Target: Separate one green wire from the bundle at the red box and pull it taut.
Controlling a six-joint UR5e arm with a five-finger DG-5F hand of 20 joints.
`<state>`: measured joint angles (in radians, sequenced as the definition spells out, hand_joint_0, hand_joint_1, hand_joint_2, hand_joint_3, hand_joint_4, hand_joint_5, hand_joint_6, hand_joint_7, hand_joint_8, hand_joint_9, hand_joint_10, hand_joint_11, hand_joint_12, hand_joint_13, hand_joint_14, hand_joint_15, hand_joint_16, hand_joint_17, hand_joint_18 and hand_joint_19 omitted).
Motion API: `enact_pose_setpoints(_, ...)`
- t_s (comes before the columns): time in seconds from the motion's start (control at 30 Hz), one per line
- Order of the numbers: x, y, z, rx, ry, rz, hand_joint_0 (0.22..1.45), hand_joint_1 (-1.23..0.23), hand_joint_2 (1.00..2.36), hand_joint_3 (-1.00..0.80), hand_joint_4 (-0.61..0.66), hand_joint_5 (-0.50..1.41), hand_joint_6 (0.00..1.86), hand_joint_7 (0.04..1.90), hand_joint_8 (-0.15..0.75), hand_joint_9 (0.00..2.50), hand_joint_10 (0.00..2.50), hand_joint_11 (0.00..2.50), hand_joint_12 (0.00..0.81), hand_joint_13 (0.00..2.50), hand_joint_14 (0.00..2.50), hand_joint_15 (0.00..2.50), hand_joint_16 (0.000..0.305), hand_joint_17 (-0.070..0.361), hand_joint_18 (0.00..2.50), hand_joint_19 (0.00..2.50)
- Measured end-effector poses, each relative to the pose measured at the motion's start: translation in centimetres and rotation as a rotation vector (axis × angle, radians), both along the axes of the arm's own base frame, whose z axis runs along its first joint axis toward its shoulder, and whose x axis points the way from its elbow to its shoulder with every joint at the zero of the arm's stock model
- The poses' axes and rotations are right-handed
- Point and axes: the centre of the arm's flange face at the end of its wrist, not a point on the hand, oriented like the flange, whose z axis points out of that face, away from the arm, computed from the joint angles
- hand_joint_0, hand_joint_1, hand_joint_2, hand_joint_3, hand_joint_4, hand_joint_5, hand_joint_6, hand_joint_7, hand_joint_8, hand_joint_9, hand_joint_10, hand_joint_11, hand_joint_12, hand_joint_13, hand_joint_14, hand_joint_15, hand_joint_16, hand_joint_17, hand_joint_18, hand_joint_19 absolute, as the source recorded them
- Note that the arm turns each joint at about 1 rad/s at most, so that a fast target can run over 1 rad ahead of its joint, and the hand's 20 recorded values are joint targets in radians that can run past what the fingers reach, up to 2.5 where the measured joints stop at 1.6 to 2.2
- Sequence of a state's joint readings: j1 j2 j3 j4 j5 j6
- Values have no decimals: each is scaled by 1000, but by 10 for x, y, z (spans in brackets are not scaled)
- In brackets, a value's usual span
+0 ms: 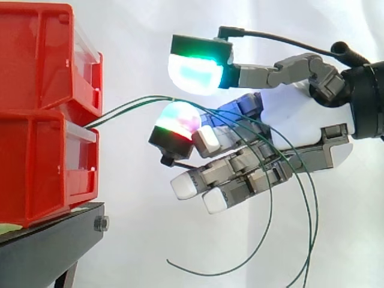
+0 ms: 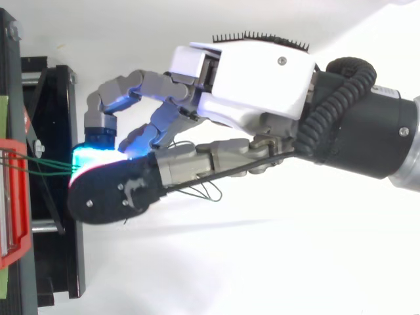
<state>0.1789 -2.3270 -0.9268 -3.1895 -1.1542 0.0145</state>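
Green wires (image 1: 129,105) run from the red bins (image 1: 36,174) across the robot hand (image 1: 294,114) (grip: cannot tell)

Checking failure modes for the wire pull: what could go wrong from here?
1. Several green wires run together through the gap between the hand's two glowing pads; closing now would likely pinch more than one.
2. Their loose ends drape over the lower fingers and loop below the hand; a pull could snag them.
3. A hard pull might shift the stacked red bins.
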Motion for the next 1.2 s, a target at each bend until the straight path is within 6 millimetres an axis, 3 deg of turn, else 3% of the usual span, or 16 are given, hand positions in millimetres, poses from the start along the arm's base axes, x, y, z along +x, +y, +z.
enact_pose_setpoints(0.13, 1, -2, 3, -12, 0, 0, 577, -677, 1022, -92, 191, -166, 877, 1323, 319, 998, 22, 707, 393, 767, 16, 424, 56, 127, 704, 494)
enact_pose_setpoints(0.23, 1, -4, 3, -21, 1, 0, 595, -753, 1024, -63, 130, -172, 888, 1311, 309, 973, 23, 723, 389, 757, 18, 425, 56, 126, 701, 489)
enact_pose_setpoints(0.63, 4, -4, 13, -51, -11, 0, 702, -929, 1012, -351, 143, -183, 898, 1271, 291, 921, 23, 704, 372, 734, 16, 404, 55, 123, 706, 441)
enact_pose_setpoints(0.77, 4, -4, 14, -57, -10, -1, 687, -911, 1000, -500, 188, -176, 891, 1272, 289, 939, 23, 715, 370, 742, 16, 403, 54, 123, 711, 443)
enact_pose_setpoints(0.87, 3, -4, 14, -59, -6, -1, 588, -793, 1000, -500, 208, -164, 882, 1272, 298, 989, 23, 713, 375, 760, 18, 412, 55, 123, 721, 466)
enact_pose_setpoints(0.9, 3, -4, 14, -60, -4, -1, 538, -684, 1000, -500, 206, -160, 878, 1274, 313, 1020, 23, 718, 383, 769, 16, 424, 57, 127, 728, 484)
enact_pose_setpoints(1.0, 3, -4, 14, -60, 0, -1, 544, -566, 1000, -500, 203, -156, 873, 1279, 307, 1038, 23, 707, 387, 782, 16, 430, 57, 128, 723, 506)
enact_pose_setpoints(1.2, 3, -5, 16, -59, 0, 0, 580, -554, 1013, -327, 190, -155, 866, 1322, 308, 1054, 20, 704, 383, 783, 17, 442, 56, 126, 702, 532)
